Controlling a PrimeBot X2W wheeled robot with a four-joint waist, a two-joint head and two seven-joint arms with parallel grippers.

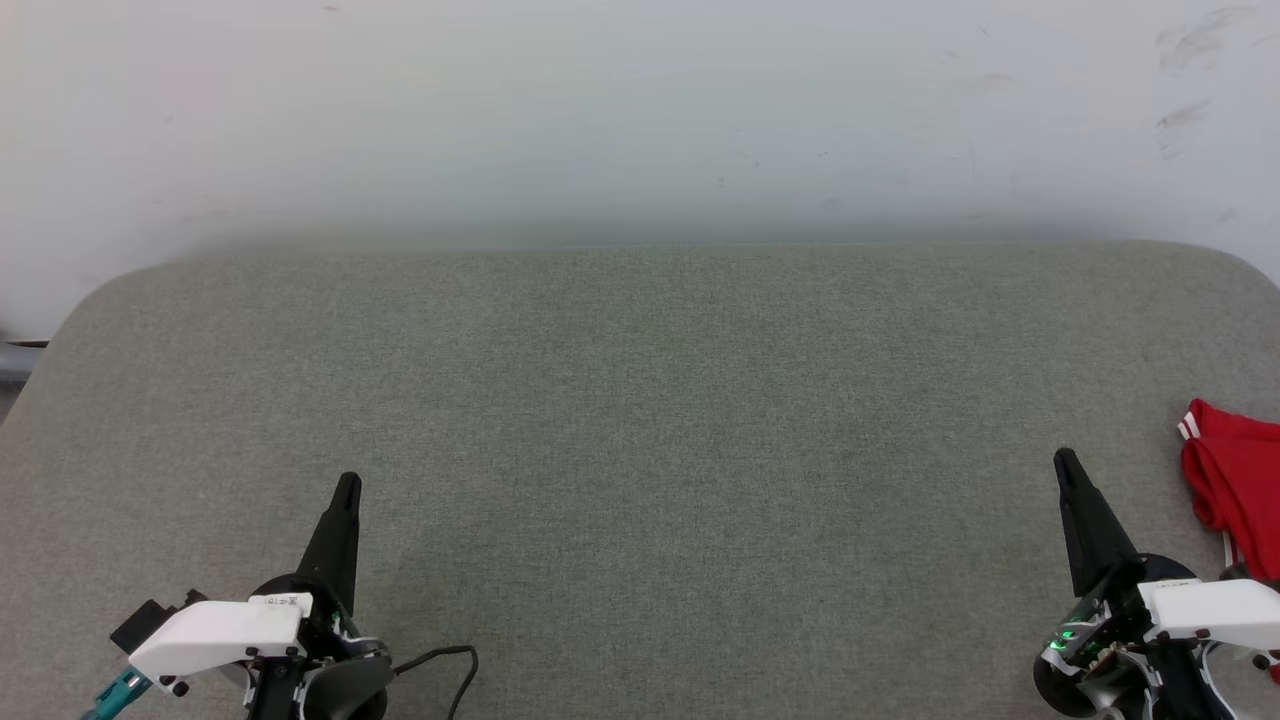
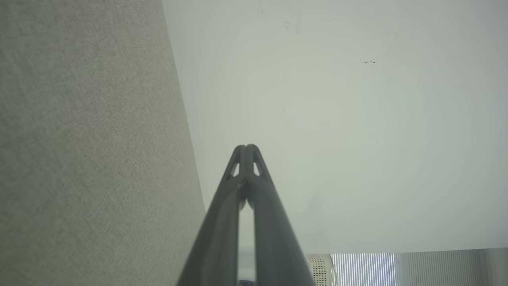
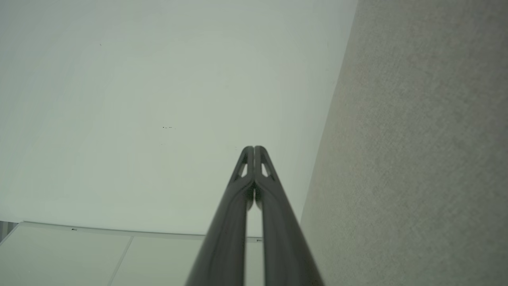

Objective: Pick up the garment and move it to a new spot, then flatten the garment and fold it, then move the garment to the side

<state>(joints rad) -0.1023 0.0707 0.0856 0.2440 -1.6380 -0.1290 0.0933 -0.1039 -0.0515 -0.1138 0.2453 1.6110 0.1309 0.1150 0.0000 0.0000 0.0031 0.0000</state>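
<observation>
Padded surface: grey-green, fine heathered weave, uniform across whole area.
Wall: off-white; faint grey scuff marks at upper right.
Garment: solid red; red-white striped trim at upper-left corner.
Left gripper: 2 fingers matt black. Left wrist cover: white. Connector: teal. Cable: black.
Right gripper: 2 fingers matt black. Right wrist cover: white. Indicator light: green.
Slatted panel: pale blue-white vertical stripes.
</observation>
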